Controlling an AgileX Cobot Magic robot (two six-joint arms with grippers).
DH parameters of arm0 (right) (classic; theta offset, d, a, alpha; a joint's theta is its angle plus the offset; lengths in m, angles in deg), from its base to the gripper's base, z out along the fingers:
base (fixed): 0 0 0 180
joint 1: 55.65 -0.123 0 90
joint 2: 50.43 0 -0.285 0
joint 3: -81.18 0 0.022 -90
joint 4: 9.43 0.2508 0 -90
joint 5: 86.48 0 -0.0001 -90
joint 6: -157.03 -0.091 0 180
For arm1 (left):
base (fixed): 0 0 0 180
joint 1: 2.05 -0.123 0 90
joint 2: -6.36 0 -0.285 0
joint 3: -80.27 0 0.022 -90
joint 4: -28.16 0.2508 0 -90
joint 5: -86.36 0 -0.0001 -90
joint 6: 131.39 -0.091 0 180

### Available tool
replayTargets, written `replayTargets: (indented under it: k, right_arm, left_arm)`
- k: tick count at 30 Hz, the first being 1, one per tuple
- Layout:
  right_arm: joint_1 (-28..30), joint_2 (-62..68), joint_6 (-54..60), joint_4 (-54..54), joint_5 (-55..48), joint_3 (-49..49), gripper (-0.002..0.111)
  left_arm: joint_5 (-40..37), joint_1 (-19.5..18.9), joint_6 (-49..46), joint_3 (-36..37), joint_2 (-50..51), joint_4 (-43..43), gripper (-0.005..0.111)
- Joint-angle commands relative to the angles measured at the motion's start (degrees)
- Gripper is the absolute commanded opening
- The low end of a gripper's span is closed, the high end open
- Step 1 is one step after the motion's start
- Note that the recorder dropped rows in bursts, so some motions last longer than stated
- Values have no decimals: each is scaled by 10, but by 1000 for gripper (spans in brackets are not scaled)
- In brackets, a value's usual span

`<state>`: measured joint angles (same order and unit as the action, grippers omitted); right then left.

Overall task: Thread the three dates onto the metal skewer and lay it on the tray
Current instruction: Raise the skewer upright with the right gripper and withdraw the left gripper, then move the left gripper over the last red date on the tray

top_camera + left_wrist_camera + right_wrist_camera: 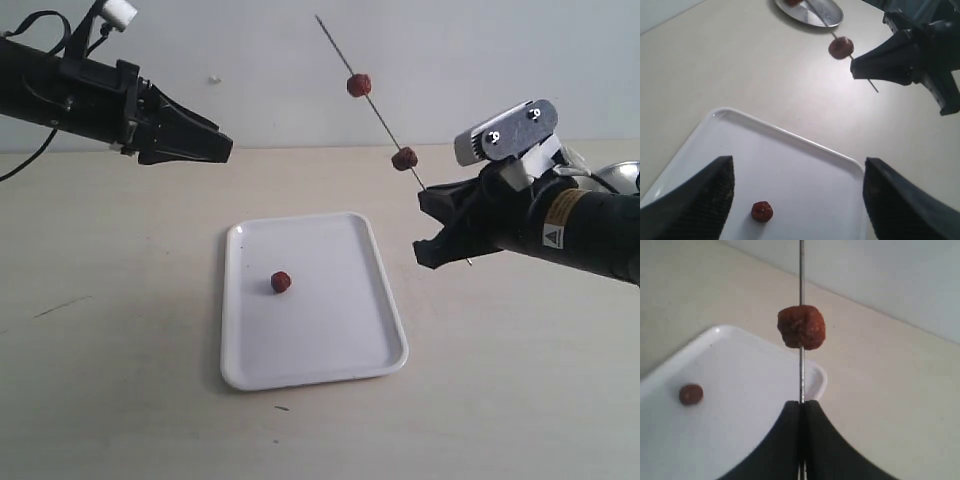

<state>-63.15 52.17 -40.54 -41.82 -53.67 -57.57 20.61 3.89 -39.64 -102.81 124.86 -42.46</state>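
**Two dates threaded, one loose on the tray**

Hidden or cut off: the left arm [70,95] runs off the picture's edge. The grasped stretch of the skewer is buried in the right tool. A round silver dish [622,178] is mostly covered by the right arm [585,230], which is itself cut by the edge.

Left tool [222,148]: held in the air up and left of the tray, roughly level and pointing right. Its fingers stand wide apart with nothing between them.

Tray [370,330]: flat on the desk [120,330], with the loose date [281,282] lying alone on its left half.

Metal skewer [383,118]: slants up and leftward in the air. The upper date [359,84] and lower date [404,158] sit on it, apart from each other.

Right tool [801,407]: reaches in low from the right, fingers pressed together on the skewer below the lower date. A short tip of the skewer shows beneath.
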Motion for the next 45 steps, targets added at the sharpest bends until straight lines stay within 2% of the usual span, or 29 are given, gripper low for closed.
replayTargets:
  k: [1,5,8,13,16,19,21,22,25,26,28,29,32,34,40,43,45]
  right_arm:
    - [1,-2,-78,-16,112,12,0]
    - [1,-2,-65,-15,216,35,0]
    - [1,-2,-49,-6,257,50,0]
    - [1,-2,-49,33,260,63,0]
    - [1,-2,-62,68,238,68,0]
    - [1,-2,-66,75,213,70,0]
    - [1,-3,-113,72,163,71,0]
    - [1,-3,-113,72,146,71,0]
    - [1,-12,-116,77,99,71,0]
    - [1,-19,-116,86,78,71,0]
    - [1,-29,-113,90,62,71,0]
    - [1,-36,-111,90,53,71,0]
    - [1,-73,-111,83,3,69,0]
    - [1,-89,-111,83,-17,69,0]
    - [1,-95,-111,81,-40,69,0]
    - [1,-95,-111,81,-40,69,0]
    - [1,-95,-111,81,-40,69,0]
  left_arm:
    - [22,-2,-21,28,-7,1,70]
    - [42,-2,-44,50,-7,0,70]
    - [47,-2,-56,61,-7,-9,70]
    - [48,13,-71,77,-7,-15,70]
    - [60,39,-83,86,-3,-7,70]
    - [109,76,-71,88,3,26,70]
    - [204,147,-25,88,17,103,70]
    - [230,166,-13,88,21,128,70]
    - [286,210,52,88,26,208,70]
    - [321,228,106,87,27,254,70]
    - [344,242,192,77,27,314,70]
    - [348,248,259,65,29,371,70]
    - [341,256,453,15,37,529,68]
    - [313,256,472,-14,47,563,67]
    - [195,258,553,-99,109,593,67]
    - [191,269,558,-110,126,609,67]
    - [204,280,593,-112,130,675,67]
